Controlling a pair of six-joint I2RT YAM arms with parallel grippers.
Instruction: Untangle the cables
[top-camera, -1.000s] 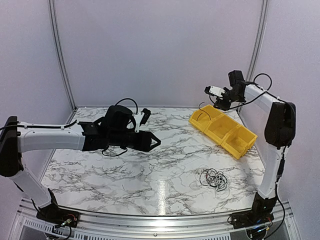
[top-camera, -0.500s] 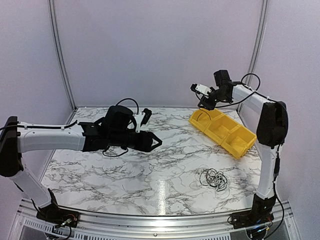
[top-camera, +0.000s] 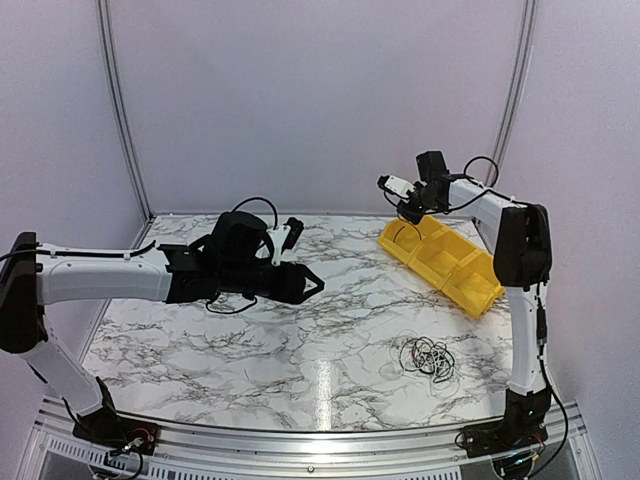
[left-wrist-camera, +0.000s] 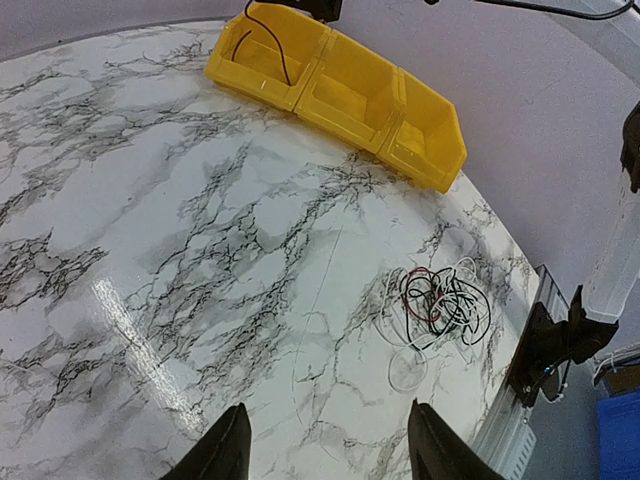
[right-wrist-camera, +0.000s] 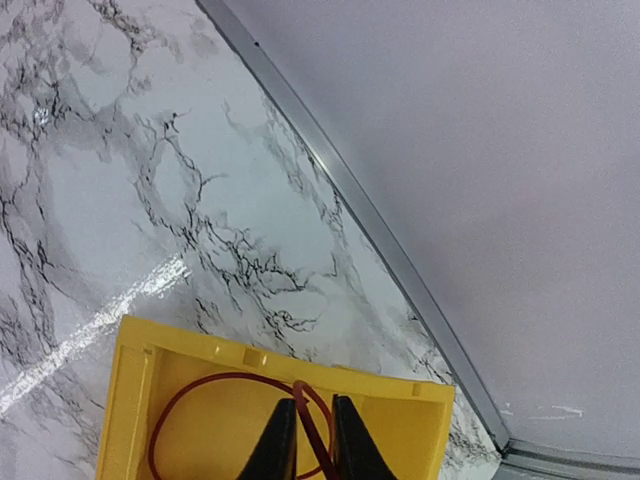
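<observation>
A tangle of thin black, white and red cables (top-camera: 430, 356) lies on the marble table near the front right, and shows in the left wrist view as cables (left-wrist-camera: 440, 305). One red cable (right-wrist-camera: 200, 395) loops inside the left compartment of the yellow bin (right-wrist-camera: 300, 365). My right gripper (right-wrist-camera: 308, 405) hangs over that compartment with its fingers still slightly apart and the red cable loose between them. In the top view, my right gripper (top-camera: 408, 210) is above the bin's left end. My left gripper (top-camera: 315, 283) hovers open over mid-table with nothing between its fingers (left-wrist-camera: 232, 440).
The yellow three-compartment bin (top-camera: 480, 298) sits at the back right, angled toward the right wall. A metal rail (right-wrist-camera: 380, 220) borders the table's far edge behind the bin. My right arm's base (left-wrist-camera: 560, 340) stands close to the tangle.
My right arm has swung left along the bin to its left compartment, and its jaws are closing but have not gripped the red cable. The left arm and the tangle have not moved.
</observation>
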